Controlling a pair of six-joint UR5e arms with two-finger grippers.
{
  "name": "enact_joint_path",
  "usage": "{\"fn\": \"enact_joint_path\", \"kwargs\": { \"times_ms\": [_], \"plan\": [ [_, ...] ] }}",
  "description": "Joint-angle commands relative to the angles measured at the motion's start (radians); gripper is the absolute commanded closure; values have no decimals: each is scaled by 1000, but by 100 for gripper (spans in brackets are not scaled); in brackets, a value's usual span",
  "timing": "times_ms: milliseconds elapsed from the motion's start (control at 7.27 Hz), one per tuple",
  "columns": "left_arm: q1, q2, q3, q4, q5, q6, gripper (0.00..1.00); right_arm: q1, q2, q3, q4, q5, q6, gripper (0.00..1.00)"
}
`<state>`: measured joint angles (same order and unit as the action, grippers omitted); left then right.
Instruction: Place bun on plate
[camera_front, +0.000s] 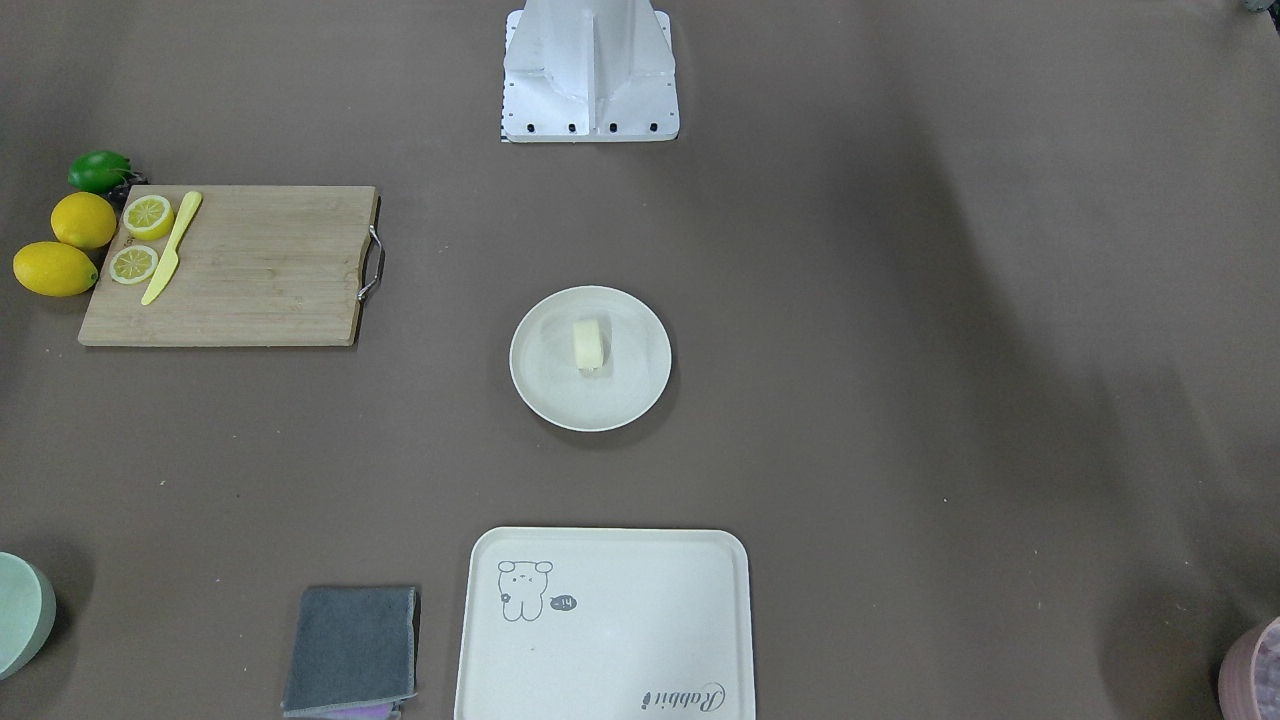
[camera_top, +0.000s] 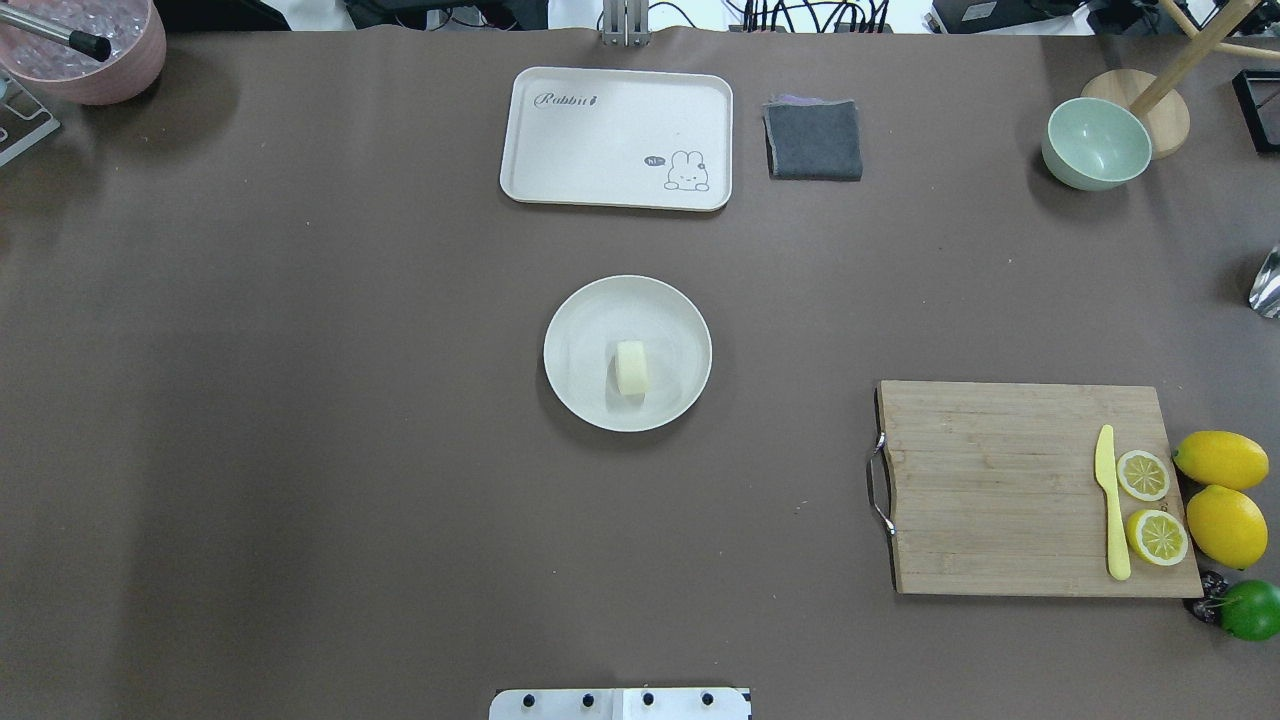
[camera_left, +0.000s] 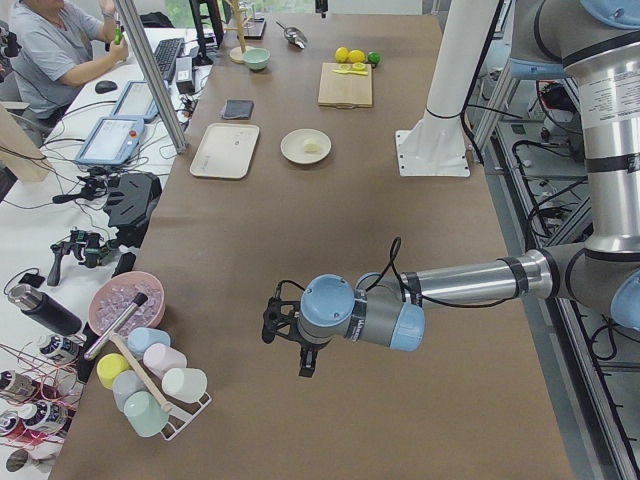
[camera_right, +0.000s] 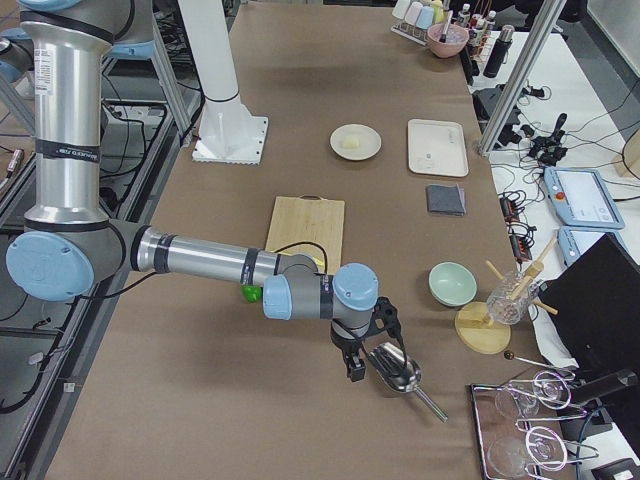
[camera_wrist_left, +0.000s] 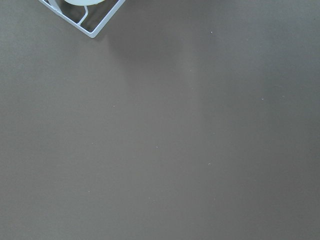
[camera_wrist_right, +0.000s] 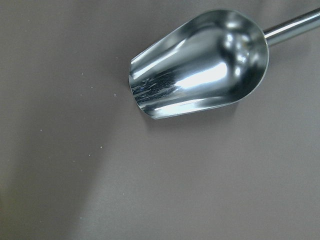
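Note:
The bun (camera_top: 631, 367) is a small pale cream block lying on the round off-white plate (camera_top: 580, 330) at the table's middle; it also shows in the front-facing view as the bun (camera_front: 590, 343) on the plate (camera_front: 540, 392). Neither gripper is near it. The left gripper (camera_left: 286, 326) hangs over bare table far off at the robot's left end. At the opposite end, the right gripper (camera_right: 367, 347) hovers beside a metal scoop (camera_wrist_right: 200, 65). Both show only in the side views, and both are open.
A cream tray (camera_top: 617, 138) and a grey cloth (camera_top: 814, 140) lie beyond the plate. A cutting board (camera_top: 1030, 488) carries a yellow knife and lemon halves, with whole lemons (camera_top: 1222, 460) and a lime beside it. A green bowl (camera_top: 1095, 143) and a pink tub (camera_top: 90, 50) sit in the far corners.

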<state>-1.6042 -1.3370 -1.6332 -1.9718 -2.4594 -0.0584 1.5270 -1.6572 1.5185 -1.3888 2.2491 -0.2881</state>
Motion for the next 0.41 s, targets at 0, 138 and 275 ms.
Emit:
{"fn": "enact_joint_path", "kwargs": {
  "times_ms": [0, 138, 275],
  "plan": [
    [0, 1, 4, -19, 5, 0, 2, -1, -1, 0, 1, -2, -2, 0],
    [0, 1, -2, -21, 3, 0, 2, -1, -1, -6, 1, -3, 0, 0],
    [0, -1, -4, -19, 5, 0, 2, -1, -3, -5, -1, -2, 0, 0]
  ]
}}
